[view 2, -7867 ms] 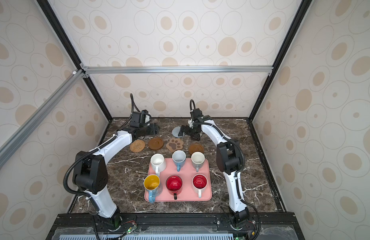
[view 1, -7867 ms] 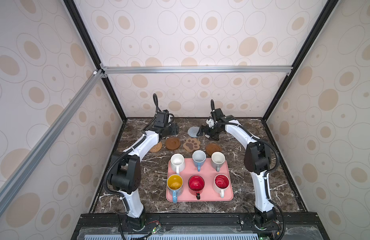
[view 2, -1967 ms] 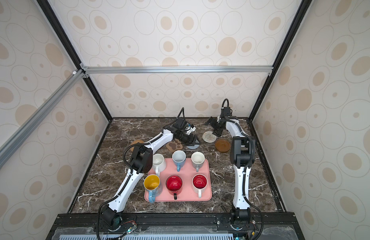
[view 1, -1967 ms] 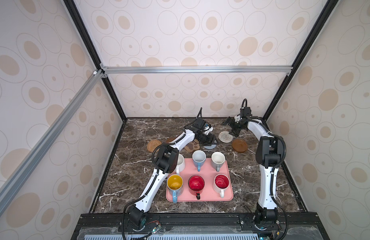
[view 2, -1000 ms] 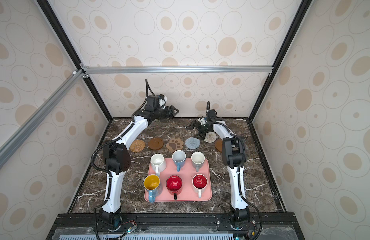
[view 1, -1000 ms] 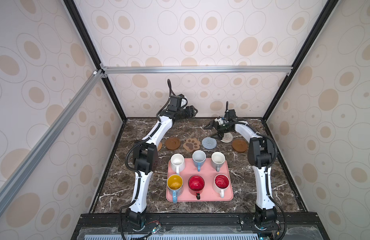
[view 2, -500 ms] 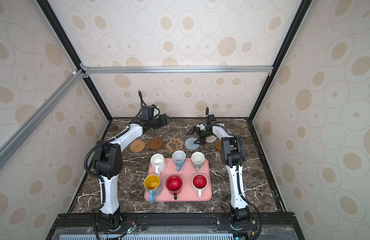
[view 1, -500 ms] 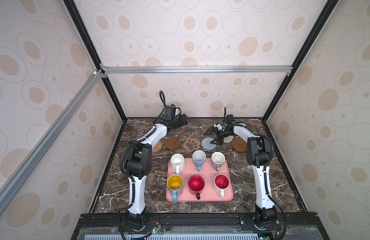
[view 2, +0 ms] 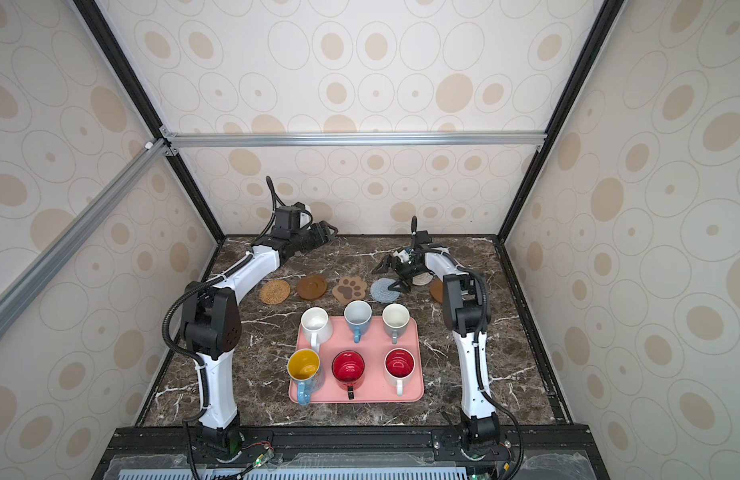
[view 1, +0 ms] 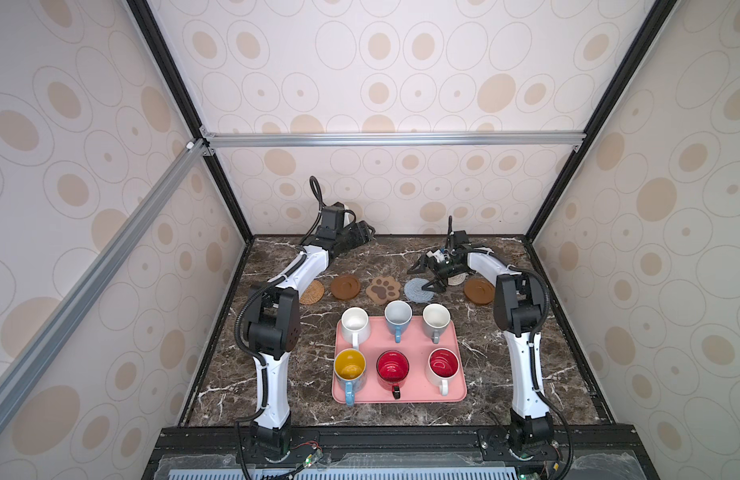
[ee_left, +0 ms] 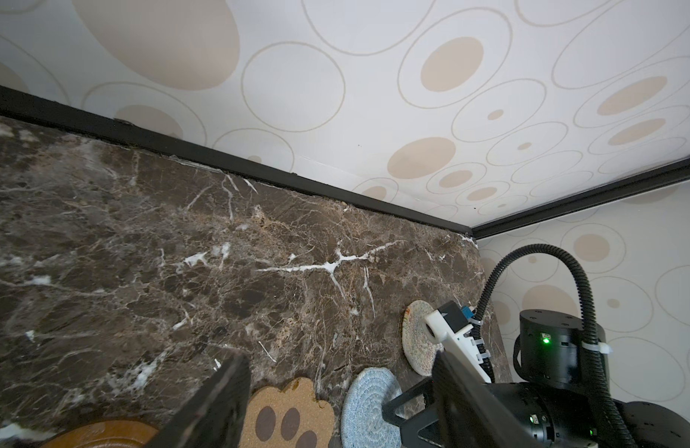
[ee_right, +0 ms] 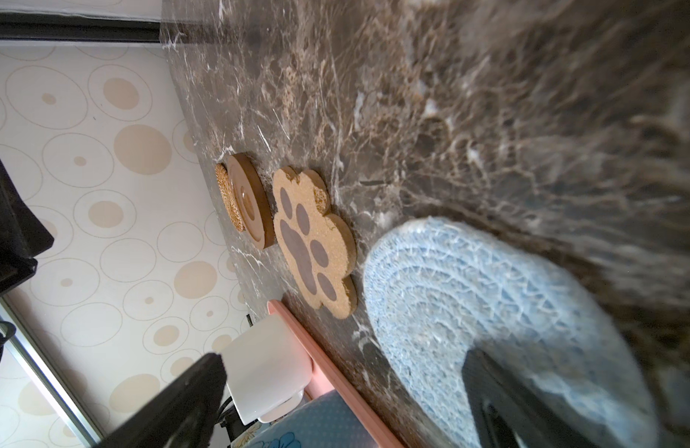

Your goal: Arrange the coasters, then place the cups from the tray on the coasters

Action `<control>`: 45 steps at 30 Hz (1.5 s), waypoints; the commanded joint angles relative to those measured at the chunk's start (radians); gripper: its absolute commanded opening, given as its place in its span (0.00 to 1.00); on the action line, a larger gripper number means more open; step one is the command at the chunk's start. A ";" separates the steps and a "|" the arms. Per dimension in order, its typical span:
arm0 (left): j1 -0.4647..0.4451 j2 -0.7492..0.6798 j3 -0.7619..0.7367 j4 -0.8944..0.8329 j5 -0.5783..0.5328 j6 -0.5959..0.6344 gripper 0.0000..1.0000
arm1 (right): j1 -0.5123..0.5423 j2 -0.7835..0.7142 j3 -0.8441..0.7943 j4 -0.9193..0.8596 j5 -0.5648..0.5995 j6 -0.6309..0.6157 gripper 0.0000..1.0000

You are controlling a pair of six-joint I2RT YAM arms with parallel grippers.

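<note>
Nearest me, the six cups (view 1: pixel 393 368) sit untouched on the tray (view 1: pixel 418 397). Beyond, the blue-grey coaster (view 1: pixel 418 291) now lies flat right of the paw coaster (view 1: pixel 383 289), with my right gripper (view 1: pixel 418 281) spread wide over its right edge. The left gripper (view 1: pixel 366 233), released and empty, has pulled back to the far wall (view 1: pixel 401 195).

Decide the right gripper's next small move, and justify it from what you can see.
Probably lift clear of the blue-grey coaster and shift to the cream coaster. The right gripper stands open over the blue-grey one, which already lies in the row, while the cream one sits farther back, out of line. All six cups wait on the tray.
</note>
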 commanded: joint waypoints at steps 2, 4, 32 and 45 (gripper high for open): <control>0.006 -0.031 0.001 0.006 0.006 0.004 0.75 | 0.001 -0.004 -0.038 -0.070 0.085 -0.014 1.00; 0.006 -0.029 0.002 0.005 0.009 0.004 0.75 | 0.001 -0.003 -0.037 -0.064 0.095 -0.005 1.00; 0.018 -0.010 0.037 0.001 0.029 0.017 0.76 | -0.044 -0.074 0.067 0.104 0.010 0.170 1.00; 0.022 -0.018 0.026 0.000 0.040 0.016 0.76 | -0.133 0.032 0.151 0.161 0.220 0.221 1.00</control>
